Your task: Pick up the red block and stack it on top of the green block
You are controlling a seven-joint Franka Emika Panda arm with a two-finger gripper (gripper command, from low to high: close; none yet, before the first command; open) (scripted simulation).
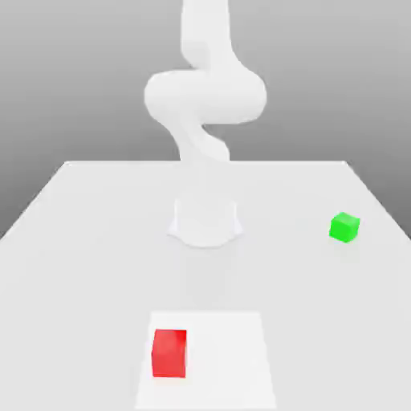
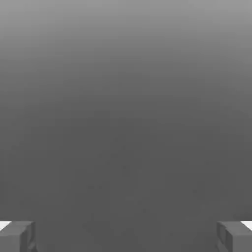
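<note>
The red block [image 1: 169, 352] rests on a brighter white square patch [image 1: 229, 361] near the front edge of the table, slightly toward the exterior view's left. The green block [image 1: 344, 227] sits alone on the table at the exterior view's right, farther back and far from the red one. In the hand view my gripper [image 2: 126, 237] is open. Its two grey fingertips [image 2: 18, 236] stand wide apart with nothing between them, and plain grey background lies beyond. Neither block appears in that view.
The white arm rises from its round base [image 1: 205, 222] at the middle of the white table [image 1: 88, 241] and bends upward past the picture's top. The table's back edge runs behind the base.
</note>
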